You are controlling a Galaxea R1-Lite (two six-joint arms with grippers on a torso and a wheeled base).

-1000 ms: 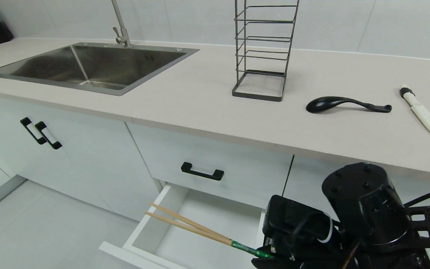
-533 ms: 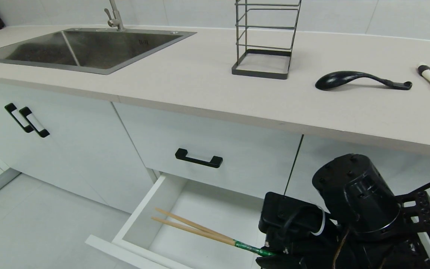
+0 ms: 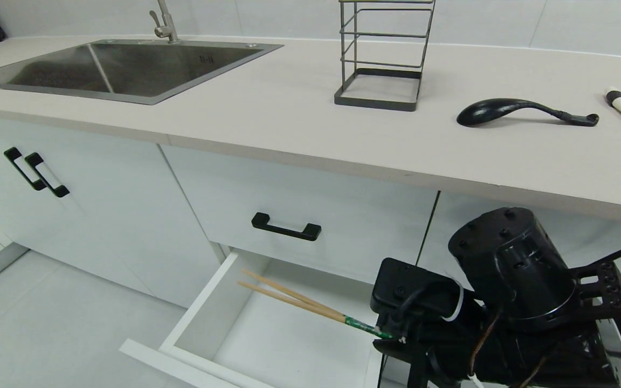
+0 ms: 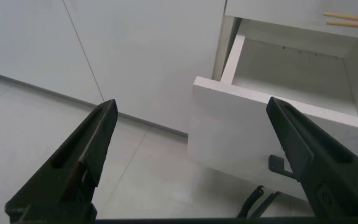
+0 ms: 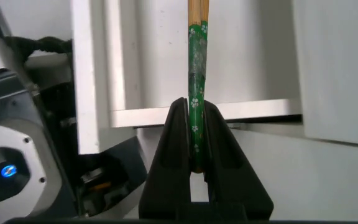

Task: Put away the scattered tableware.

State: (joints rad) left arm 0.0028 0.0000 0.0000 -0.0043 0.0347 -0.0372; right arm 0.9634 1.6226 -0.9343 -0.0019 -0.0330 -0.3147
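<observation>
The right gripper (image 5: 196, 117) is pinching the chopsticks (image 5: 196, 65) by their green, flower-patterned ends, its black jaws pressing tight against both sides. The paired wooden shafts are pointing away over the white drawer (image 5: 94, 74), which is standing open.

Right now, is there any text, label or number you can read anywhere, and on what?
sink, inner back wall: a small dark mark, too blurred to read.
chopsticks, green ends: white flecks, a pattern, no letters.
Nothing else bears readable print.
</observation>
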